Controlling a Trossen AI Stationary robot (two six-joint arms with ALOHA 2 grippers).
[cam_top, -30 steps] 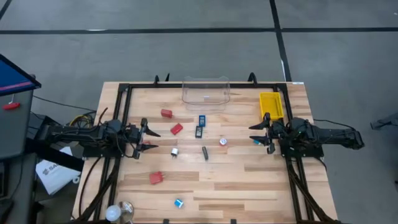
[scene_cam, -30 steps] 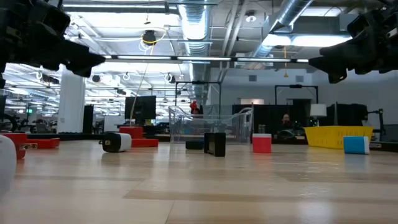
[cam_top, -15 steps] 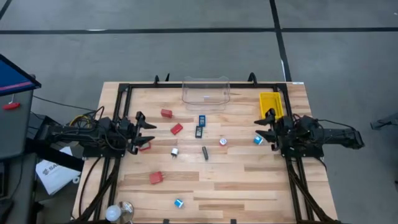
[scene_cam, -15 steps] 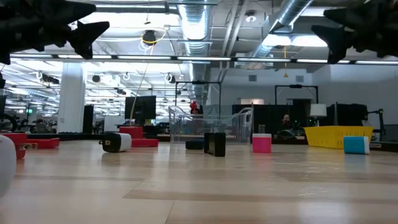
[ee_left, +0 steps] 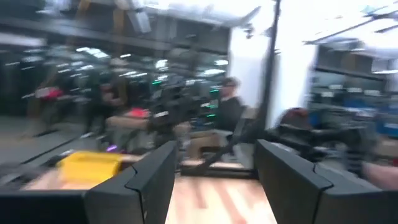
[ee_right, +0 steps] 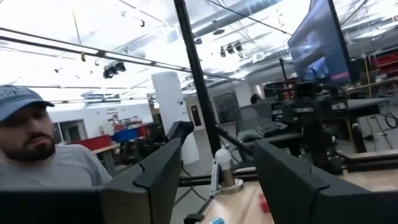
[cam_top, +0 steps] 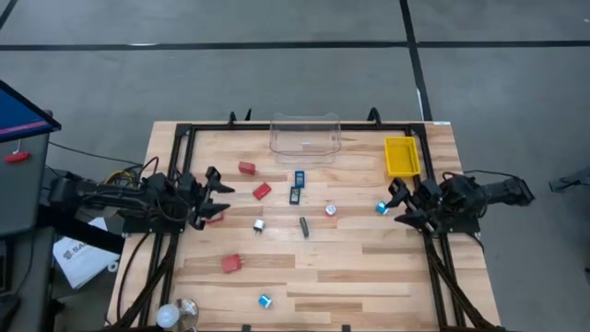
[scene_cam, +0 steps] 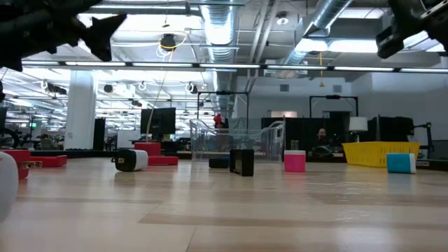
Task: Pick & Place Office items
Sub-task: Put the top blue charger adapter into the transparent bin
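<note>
Lying scattered on the pale, planked wooden table (cam_top: pixel 369 267), the office items are small hard pieces: red blocky ones (cam_top: pixel 247 168), flat blue-black rectangles (cam_top: pixel 300 179), a short dark stick (cam_top: pixel 303 226) and a tiny blue-and-white piece (cam_top: pixel 381 207). Both grippers are raised off the wood with fingers spread and holding nothing. The left gripper (cam_top: pixel 219 201) sits at the table's left side, a red block (cam_top: pixel 263 191) near it. The right gripper (cam_top: pixel 404 204) hangs just beside the blue-and-white piece (not touching). A clear plastic tub (cam_top: pixel 305 135) and a yellow tray (cam_top: pixel 401 156) stand along the far edge.
</note>
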